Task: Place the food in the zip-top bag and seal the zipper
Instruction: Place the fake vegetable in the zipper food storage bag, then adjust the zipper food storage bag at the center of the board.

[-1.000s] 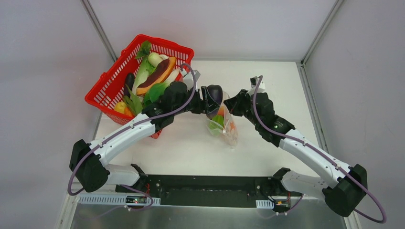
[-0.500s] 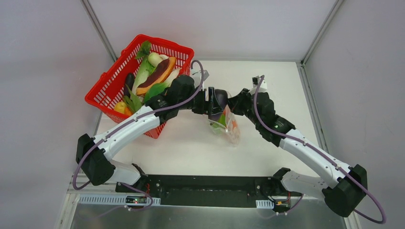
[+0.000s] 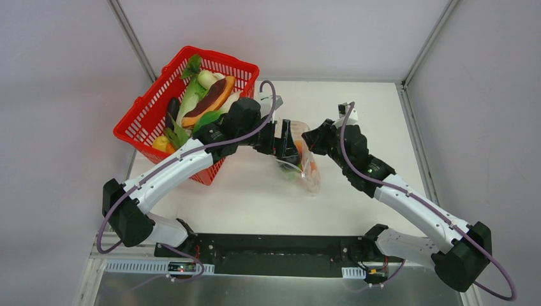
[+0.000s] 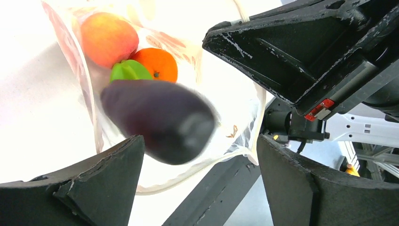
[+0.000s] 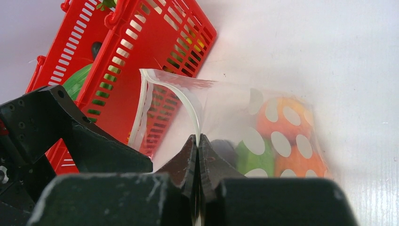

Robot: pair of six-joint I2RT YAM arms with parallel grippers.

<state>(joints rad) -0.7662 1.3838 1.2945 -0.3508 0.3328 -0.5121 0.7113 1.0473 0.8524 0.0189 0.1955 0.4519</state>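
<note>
The clear zip-top bag (image 3: 305, 167) lies mid-table with its mouth held up. My right gripper (image 5: 197, 141) is shut on the bag's rim at the zipper (image 5: 188, 104), next to the bag's far end in the top view (image 3: 314, 136). My left gripper (image 4: 200, 150) is open at the mouth (image 3: 284, 136). A dark purple eggplant (image 4: 160, 120), blurred, sits loose between the spread fingers, half inside the bag. Deeper inside lie a peach (image 4: 108, 38), a small orange fruit (image 4: 158, 64) and a green piece (image 4: 128, 71).
A red mesh basket (image 3: 217, 57) stands at the back left, touching my left arm, and holds more toy produce: a white radish (image 3: 205, 78), leafy greens (image 3: 190, 66) and another eggplant (image 3: 172, 108). Walls close in on the left, back and right.
My left gripper carried the eggplant right to the bag's mouth, then opened and let it go. The eggplant is dropping into the bag. The right gripper has stayed shut on the rim.
</note>
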